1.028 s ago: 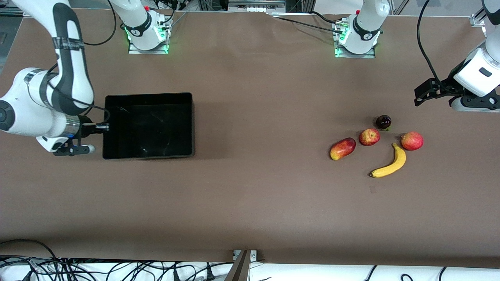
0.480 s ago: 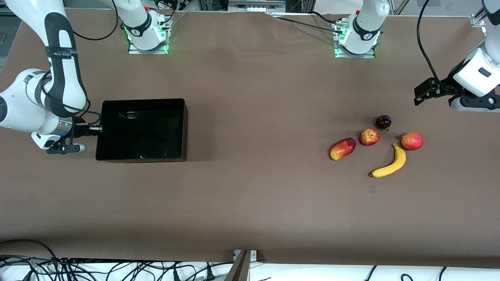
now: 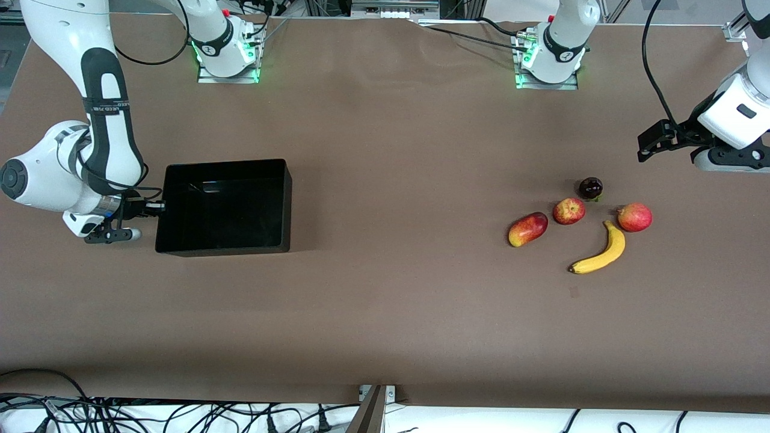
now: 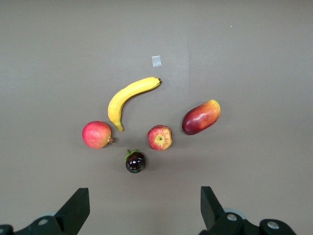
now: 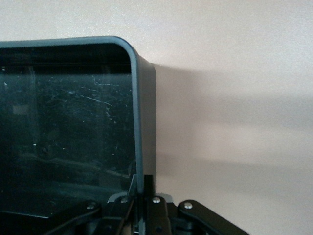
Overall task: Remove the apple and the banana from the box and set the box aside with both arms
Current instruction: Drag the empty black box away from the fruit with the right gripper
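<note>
The box (image 3: 287,204), a glossy black tray, is at the right arm's end of the table. My right gripper (image 3: 157,207) is shut on its end wall; the right wrist view shows the jaws (image 5: 145,188) pinching the thin wall (image 5: 139,122). I cannot tell whether the box touches the table. The banana (image 3: 601,252) and the small red-and-yellow apple (image 3: 568,211) lie on the table toward the left arm's end. My left gripper (image 3: 645,147) hangs open and empty above the table beside the fruits. Its wrist view looks down on the banana (image 4: 128,98) and apple (image 4: 160,137).
An oblong red-yellow mango-like fruit (image 3: 528,229), a dark purple round fruit (image 3: 591,188) and a round red fruit (image 3: 634,217) lie close round the apple and banana. A small grey tape square (image 3: 574,292) marks the table nearer the front camera. Cables run along the front edge.
The right arm has swung with the box gripped; the box has come down and shifted slightly nearer the front camera, its walls now showing. The left arm and the fruits have not moved.
</note>
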Available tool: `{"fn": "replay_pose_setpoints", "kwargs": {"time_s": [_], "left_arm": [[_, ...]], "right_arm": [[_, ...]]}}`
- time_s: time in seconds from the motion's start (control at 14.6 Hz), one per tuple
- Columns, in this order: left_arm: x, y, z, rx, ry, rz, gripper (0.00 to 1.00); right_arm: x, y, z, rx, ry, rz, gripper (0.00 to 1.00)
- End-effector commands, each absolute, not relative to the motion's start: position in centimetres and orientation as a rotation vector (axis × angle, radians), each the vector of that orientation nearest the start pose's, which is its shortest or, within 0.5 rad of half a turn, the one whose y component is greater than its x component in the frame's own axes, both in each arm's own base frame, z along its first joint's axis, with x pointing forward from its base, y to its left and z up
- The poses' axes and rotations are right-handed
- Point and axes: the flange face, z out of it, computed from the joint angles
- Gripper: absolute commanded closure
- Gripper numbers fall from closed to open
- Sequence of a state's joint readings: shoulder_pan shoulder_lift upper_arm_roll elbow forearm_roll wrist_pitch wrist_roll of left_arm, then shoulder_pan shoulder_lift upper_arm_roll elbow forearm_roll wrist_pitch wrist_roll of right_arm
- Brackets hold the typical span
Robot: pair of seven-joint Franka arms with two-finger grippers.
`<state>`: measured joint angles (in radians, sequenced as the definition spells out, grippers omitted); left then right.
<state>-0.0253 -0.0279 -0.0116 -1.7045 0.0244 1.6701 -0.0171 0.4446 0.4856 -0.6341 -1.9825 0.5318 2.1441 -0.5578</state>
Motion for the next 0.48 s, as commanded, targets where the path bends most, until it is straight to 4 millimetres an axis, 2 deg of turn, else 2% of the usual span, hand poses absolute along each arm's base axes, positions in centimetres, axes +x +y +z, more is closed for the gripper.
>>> {"fn": "replay_pose_setpoints", "kwargs": {"time_s": [0.0, 0.07, 0.27, 0.41], "left_arm": [[55.3, -2.0, 59.0, -3.094, -0.016, 0.032, 0.0], [55.2, -2.0, 58.9, -3.094, -0.03, 0.041, 0.0], [55.2, -1.9, 58.9, -3.094, -0.026, 0.044, 0.0], [55.2, -1.9, 59.0, -3.093, -0.028, 0.044, 0.0]], "right_arm": [[58.5, -6.8, 25.6, -2.907, -0.1, 0.149, 0.3], [58.8, -6.4, 26.1, -2.907, -0.114, 0.137, 0.0], [60.6, -2.9, 28.7, -2.913, -0.05, 0.119, 0.0], [61.3, 0.0, 31.1, -2.904, -0.023, 0.142, 0.0]]}}
